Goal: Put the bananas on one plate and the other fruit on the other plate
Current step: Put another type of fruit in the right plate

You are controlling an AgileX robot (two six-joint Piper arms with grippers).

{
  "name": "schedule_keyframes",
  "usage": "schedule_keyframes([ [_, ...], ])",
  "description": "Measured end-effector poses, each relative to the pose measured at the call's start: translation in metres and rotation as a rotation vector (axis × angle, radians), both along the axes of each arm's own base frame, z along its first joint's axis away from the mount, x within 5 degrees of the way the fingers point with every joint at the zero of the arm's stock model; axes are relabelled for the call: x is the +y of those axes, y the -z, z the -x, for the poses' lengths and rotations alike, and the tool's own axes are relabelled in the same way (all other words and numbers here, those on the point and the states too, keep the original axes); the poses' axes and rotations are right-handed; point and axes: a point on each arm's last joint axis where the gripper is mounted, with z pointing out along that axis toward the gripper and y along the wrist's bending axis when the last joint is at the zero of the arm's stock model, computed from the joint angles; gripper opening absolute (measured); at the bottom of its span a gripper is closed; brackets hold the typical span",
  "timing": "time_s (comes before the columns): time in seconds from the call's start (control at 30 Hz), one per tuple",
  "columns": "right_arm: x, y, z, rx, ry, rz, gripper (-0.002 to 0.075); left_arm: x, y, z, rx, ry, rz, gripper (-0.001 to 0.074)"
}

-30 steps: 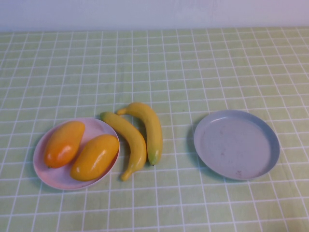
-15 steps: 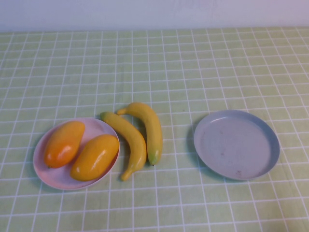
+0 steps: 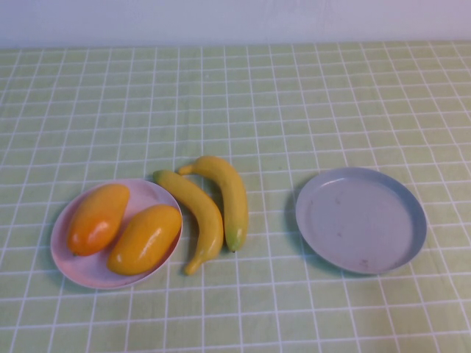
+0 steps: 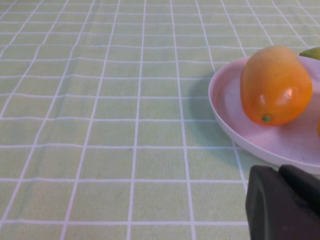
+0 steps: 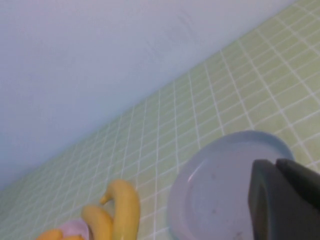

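Work surface: green checked tablecloth (image 3: 294, 95), bounded at the far edge by a pale wall (image 3: 235, 18).

Pink plate (image 3: 151, 193): left of centre, toward the near side. Carries both mango-like fruits: one (image 3: 98, 218) on the plate's left half, the other (image 3: 145, 238) on its right half, lying side by side, both tilted the same way. Right-hand fruit reaching the plate's right rim.

Bananas: both on the cloth, just right of the pink plate, on no plate. Left banana (image 3: 195, 217) close against the pink rim, contact not determinable; right banana (image 3: 228, 197) alongside it, far ends near or touching, near ends spread slightly apart.

Grey-blue plate (image 3: 360, 220): right of centre, empty, well apart from the bananas, with a strip of bare cloth between. Rim unobstructed on all sides.

Open room: bare cloth across the whole far half, along the near edge, and outboard of each plate.

Left gripper (image 4: 285, 200): outside the high view; in the left wrist view, dark fingers low over the cloth beside the pink plate's rim. Jaws closed, holding nothing.

Right gripper (image 5: 285, 200): outside the high view; in the right wrist view, raised short of the grey-blue plate (image 5: 215, 190), on its near side. Jaws closed, holding nothing.
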Motion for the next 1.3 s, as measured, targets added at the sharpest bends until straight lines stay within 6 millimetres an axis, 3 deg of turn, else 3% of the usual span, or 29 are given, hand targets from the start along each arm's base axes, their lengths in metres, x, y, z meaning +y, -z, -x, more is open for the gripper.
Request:
schedule_keyframes([
  [0.17, 0.012, -0.039, -0.014, 0.165, -0.137, 0.050, -0.0015, 0.000, 0.000, 0.000, 0.000, 0.000, 0.000, 0.0002],
  [0.37, 0.025, -0.074, -0.053, 0.397, -0.334, 0.200, -0.0016, 0.000, 0.000, 0.000, 0.000, 0.000, 0.000, 0.0002],
  [0.57, 0.028, -0.085, -0.103, 0.561, -0.437, 0.314, -0.0015, 0.000, 0.000, 0.000, 0.000, 0.000, 0.000, 0.0002],
  [0.73, 0.041, -0.079, -0.149, 0.671, -0.536, 0.388, -0.0016, 0.000, 0.000, 0.000, 0.000, 0.000, 0.000, 0.0002],
  [0.9, 0.095, -0.070, -0.192, 0.713, -0.741, 0.542, -0.0015, 0.000, 0.000, 0.000, 0.000, 0.000, 0.000, 0.0002],
  [1.1, 0.176, -0.060, -0.236, 0.721, -0.954, 0.677, 0.0008, 0.000, 0.000, 0.000, 0.000, -0.001, 0.002, 0.0002],
  [1.3, 0.239, -0.053, -0.271, 0.678, -1.010, 0.759, 0.0156, 0.000, 0.000, 0.000, 0.000, -0.001, 0.002, 0.0002],
])
